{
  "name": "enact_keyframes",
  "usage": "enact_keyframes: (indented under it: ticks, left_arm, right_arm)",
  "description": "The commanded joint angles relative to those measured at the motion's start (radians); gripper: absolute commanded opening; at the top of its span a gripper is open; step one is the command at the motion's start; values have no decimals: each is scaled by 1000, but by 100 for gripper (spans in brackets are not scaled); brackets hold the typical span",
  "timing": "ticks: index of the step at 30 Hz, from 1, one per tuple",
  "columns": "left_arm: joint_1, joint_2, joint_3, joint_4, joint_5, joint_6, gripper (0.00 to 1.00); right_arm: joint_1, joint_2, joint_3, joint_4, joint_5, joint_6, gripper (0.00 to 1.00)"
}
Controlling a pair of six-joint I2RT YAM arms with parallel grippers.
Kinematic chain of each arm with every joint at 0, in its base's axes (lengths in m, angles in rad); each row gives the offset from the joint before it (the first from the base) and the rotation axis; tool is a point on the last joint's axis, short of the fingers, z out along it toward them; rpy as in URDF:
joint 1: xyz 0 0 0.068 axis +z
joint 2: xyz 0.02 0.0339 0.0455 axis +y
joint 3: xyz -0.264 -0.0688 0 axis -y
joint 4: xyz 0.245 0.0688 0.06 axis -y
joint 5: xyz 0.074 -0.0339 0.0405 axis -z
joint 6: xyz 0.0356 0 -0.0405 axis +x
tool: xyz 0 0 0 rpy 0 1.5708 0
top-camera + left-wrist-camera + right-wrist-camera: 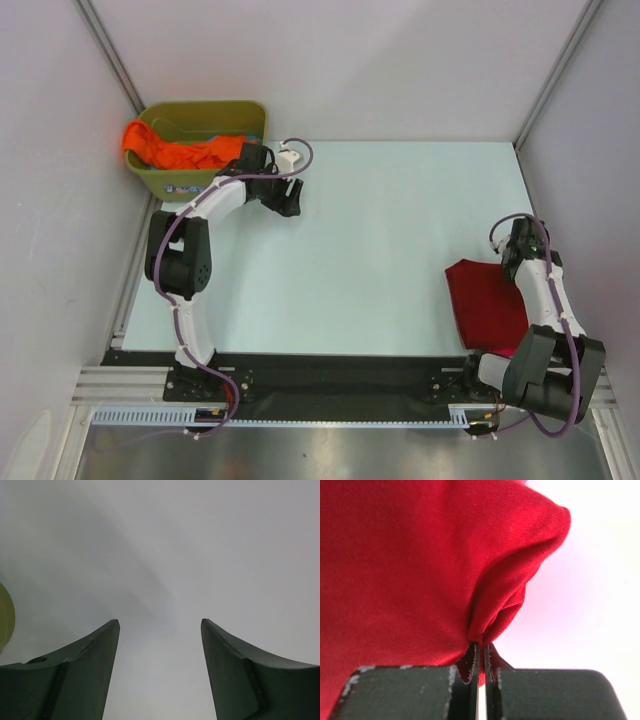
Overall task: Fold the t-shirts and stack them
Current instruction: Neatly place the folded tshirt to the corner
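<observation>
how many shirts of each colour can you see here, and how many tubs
orange t-shirt: 1
dark red t-shirt: 1
olive-green tub: 1
total: 3

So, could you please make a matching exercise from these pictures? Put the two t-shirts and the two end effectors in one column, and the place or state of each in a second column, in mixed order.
Column one:
1. orange t-shirt
2. dark red t-shirt
3. left end effector
4. right end effector

Column two:
A. open, holding nothing
B. in the green tub at the far left corner
C. shut on a fold of red cloth
D. lying on the table beside the right arm

Pairs: 1-B, 2-D, 3-A, 4-C.
</observation>
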Motion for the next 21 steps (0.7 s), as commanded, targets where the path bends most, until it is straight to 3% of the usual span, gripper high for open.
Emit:
enact_keyframes:
  ticks: [1,21]
  left_arm:
    - [12,2,35,7,25,-1,72]
    - [23,8,26,4,17,-3,72]
  right_arm:
    - [-42,2,-26,80,69,-133,0]
    - [-168,58,-79,206,14,-135,0]
